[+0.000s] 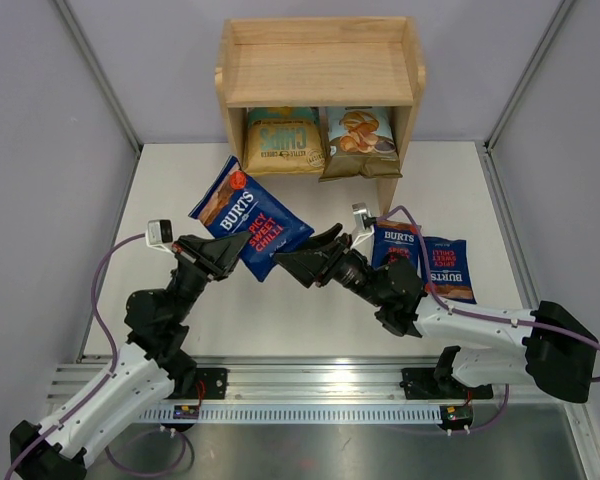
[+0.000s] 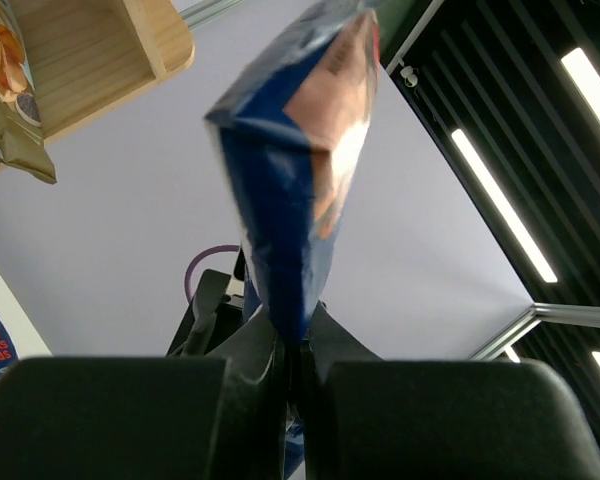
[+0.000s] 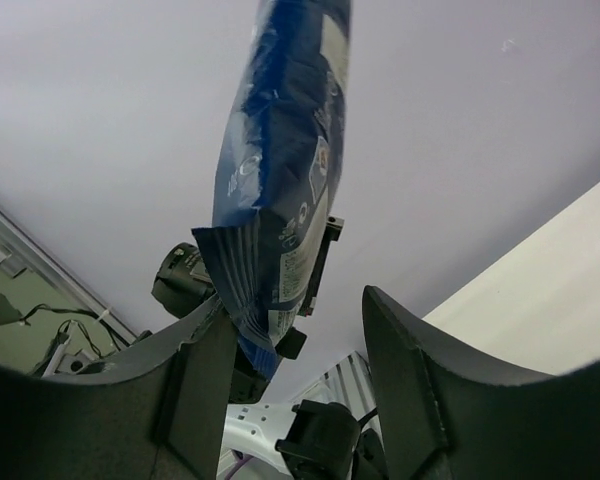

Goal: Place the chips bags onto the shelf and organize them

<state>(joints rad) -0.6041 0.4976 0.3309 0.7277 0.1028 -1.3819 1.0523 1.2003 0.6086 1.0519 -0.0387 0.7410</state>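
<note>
**A:** What do we see from the top view?

**B:** The shelf (image 1: 320, 70) stands at the far side of the counter (image 1: 280, 325). On its lower tier the yellow bag (image 1: 282, 140) and the Cassava Chips bag (image 1: 360, 135) stand side by side, the yellow one on the left. In front of the shelf, a raised Burts bag (image 1: 252, 218) hangs tilted above the counter. The left gripper (image 1: 242, 258) pinches its lower edge. The right gripper (image 1: 285, 262) sits just beside the bag's right edge with its fingers apart. Below the shelf's right post, a second Burts bag (image 1: 395, 248) and a third Burts bag (image 1: 448, 268) lie flat, overlapping.

**A:** And from the left wrist?

**B:** The left gripper (image 2: 292, 350) is clamped tight on the raised Burts bag (image 2: 300, 170), which rises straight up from between the fingers. A corner of the shelf (image 2: 130, 45) shows at upper left with the Cassava Chips bag (image 2: 5, 90) in it.

**A:** What about the right wrist?

**B:** The right gripper (image 3: 292, 300) is spread wide and holds nothing. The raised Burts bag (image 3: 280, 170) hangs down toward the gap, its bottom corner close to one of the fingers (image 3: 205, 370). We cannot tell whether they touch.
</note>
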